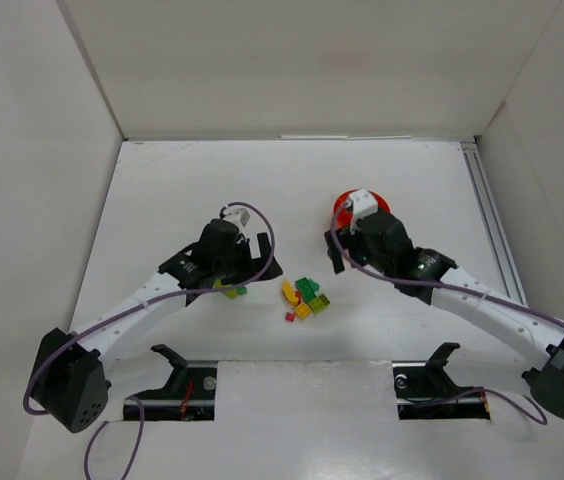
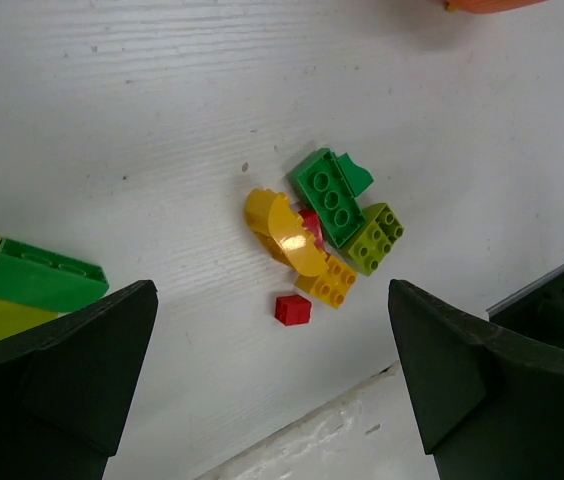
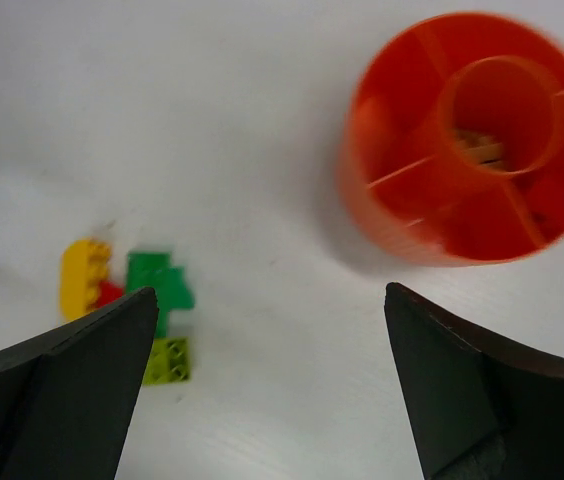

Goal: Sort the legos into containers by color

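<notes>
Legos (image 2: 327, 235) lay in a tight heap on the bench (image 1: 192, 180), between the two arms and towards the front edge. Heap: green brick (image 2: 330, 195) touching lime brick (image 2: 374, 238); yellow arch (image 2: 287, 232) partly over a red piece; yellow brick (image 2: 330, 282); small red brick (image 2: 292, 309) just beside it, not touching. Orange dish (image 3: 472, 140) stood behind the heap to the right, well apart. The wrist view of it was blurred: something brownish in the central cup, other compartments unreadable.

Left claw (image 2: 272, 400) was spread wide with nothing between the fingers, hovering short of the heap. A green-and-lime pair (image 2: 22, 285) sat by its left finger. Right claw (image 3: 272, 390) was likewise wide and empty, near the dish.

Handling, judged: bricks light, rigid and glossy. They are not fragile, but likely to skid or flick out under an off-centre pinch. Best hold is across two flat side walls, not the studs. The small red brick stood free and looked easiest. The arch's curved face looked a poor seat. Heap members touched, so a finger could drag a neighbour.
</notes>
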Tool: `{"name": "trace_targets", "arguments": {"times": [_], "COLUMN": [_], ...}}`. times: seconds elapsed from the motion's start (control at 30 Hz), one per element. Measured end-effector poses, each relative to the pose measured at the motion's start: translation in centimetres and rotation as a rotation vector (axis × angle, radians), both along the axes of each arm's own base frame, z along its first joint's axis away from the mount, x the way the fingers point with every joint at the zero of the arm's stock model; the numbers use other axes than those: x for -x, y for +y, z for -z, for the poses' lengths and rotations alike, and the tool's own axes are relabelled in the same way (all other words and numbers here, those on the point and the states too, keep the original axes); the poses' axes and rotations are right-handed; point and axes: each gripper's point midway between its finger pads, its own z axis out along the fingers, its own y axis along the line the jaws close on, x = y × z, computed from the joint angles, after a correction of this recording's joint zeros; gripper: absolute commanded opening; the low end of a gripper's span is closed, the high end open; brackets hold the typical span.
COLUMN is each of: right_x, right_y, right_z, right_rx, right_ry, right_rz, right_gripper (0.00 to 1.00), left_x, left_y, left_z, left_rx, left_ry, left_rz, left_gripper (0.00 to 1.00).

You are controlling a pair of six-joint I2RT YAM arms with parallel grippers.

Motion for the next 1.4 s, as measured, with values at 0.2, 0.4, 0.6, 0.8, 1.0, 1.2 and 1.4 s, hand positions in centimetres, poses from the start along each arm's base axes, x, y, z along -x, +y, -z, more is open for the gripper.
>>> {"name": "trace_targets", "arguments": {"times": [0.2, 0.4, 0.6, 0.8, 1.0, 1.2, 1.4], "right_x": [6.7, 9.2, 11.2, 14.0, 13.3, 12.7, 12.6], "right_y": [6.9, 10.6, 14.4, 16.7, 16.7, 16.5, 16.1], "right_z": [4.3, 8.8, 10.6, 11.1, 13.7, 15.4, 15.9], "right_rx": [0.066, 0.169, 0.239, 0.272, 0.34, 0.399, 0.426], "right_ry": [0.075, 0.162, 0.177, 0.145, 0.173, 0.183, 0.187], "right_rz": [-0.29, -0.417, -0.536, -0.656, -0.646, -0.613, -0.605], "right_gripper": [0.97, 0.87, 0.67, 0.51, 0.51, 0.52, 0.48], "left_x": [1.7, 2.5, 3.6, 4.4, 5.0, 5.5, 4.9], "left_y": [2.0, 4.8, 6.1, 7.2, 8.3, 9.0, 8.8], "left_z": [-0.9, -1.4, -0.8, -1.6, -0.9, -0.4, -1.4], "left_rx": [0.037, 0.026, 0.011, 0.025, -0.024, -0.056, -0.037], "left_ry": [-0.01, 0.017, 0.058, 0.034, 0.05, 0.068, 0.041], "left_rz": [-0.098, -0.276, -0.342, -0.367, -0.391, -0.403, -0.416], "left_gripper": [1.0, 1.0, 1.0, 1.0, 1.0, 1.0, 1.0]}}
